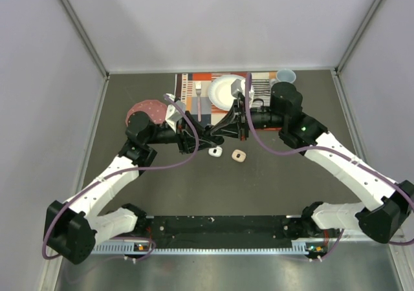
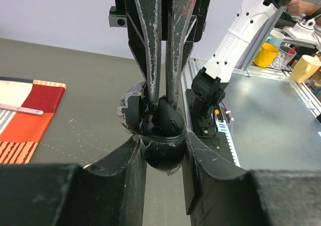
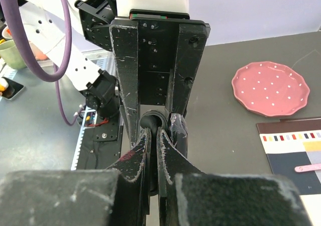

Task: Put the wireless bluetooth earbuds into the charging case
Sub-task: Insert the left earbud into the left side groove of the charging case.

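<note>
nearest the arm bases, on the dark table (image 1: 259, 187), lie a small white piece (image 1: 215, 152) and, near it on the right, a small beige piece (image 1: 239, 155). they are too small to tell apart as cases or buds, though they look more like closed cases.

just beyond them the two arms meet tip to tip. the left gripper (image 2: 164, 140) is clamped on the black charging case (image 2: 163, 159), one finger on each side wall. what looks like the case's open lid (image 2: 129, 110) is swung off to one side. the right gripper (image 3: 153, 133) points in from the opposite side, its fingers pressed together and their tips at the mouth of the case. whether a black earbud is pinched between them cannot be told, since it would be black on black and the fingers hide the spot. no earbud shows plainly in any view.

as a judgement, the buds should be very light, hard and glossy, so they are apt to slip or twist in a pinch. the head is probably the better hold, leaving the stem free to drop into its well. the case is likely light and stiff too, and wants bracing by its side walls below the hinge, as it is held here.

farther back lies the striped placemat (image 1: 184, 84) with a fork (image 1: 198, 100) and a white plate (image 1: 217, 90). a pink plate (image 1: 139, 110) sits to the left and a blue cup (image 1: 286, 76) at the far right.
</note>
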{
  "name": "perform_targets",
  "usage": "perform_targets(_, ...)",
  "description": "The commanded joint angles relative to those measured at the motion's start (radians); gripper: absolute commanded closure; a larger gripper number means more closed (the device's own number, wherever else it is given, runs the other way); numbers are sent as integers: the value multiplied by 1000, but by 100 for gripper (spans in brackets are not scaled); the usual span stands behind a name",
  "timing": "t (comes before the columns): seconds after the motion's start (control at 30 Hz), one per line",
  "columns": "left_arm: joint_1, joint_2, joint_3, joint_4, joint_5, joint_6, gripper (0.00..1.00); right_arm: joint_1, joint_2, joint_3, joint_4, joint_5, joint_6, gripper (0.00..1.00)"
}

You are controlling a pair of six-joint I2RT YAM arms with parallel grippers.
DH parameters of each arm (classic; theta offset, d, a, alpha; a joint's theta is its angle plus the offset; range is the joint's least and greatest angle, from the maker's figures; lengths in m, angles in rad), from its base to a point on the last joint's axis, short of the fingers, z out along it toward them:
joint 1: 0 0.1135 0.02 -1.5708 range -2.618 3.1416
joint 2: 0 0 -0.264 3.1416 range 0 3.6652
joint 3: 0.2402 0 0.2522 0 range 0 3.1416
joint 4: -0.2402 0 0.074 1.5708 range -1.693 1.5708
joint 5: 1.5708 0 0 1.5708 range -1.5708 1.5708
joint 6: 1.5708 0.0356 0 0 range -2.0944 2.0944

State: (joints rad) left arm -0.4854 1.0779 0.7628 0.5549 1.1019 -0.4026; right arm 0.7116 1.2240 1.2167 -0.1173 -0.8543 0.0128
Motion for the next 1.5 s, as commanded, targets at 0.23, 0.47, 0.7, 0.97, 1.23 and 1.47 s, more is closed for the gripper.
perform_targets(0.23, -9, -33, 30, 114, -56, -1, 100, 32, 12, 18, -74, 99, -25, 100)
perform_targets(0.47, -10, -27, 33, 114, -51, -1, 100, 31, 12, 10, -39, 106, 25, 100)
perform_targets(0.7, -10, -22, 35, 115, -40, -13, 100, 54, 45, 33, -59, 57, 27, 100)
perform_targets(0.97, -10, -19, 36, 114, -54, -12, 100, 77, 51, 41, -85, 101, 3, 96)
perform_targets(1.23, -10, -26, 32, 105, -66, -5, 100, 77, 13, 34, -88, 231, -8, 86)
perform_targets(1.47, -10, -24, 29, 79, -73, 15, 100, 77, -26, 9, -30, 273, -2, 74)
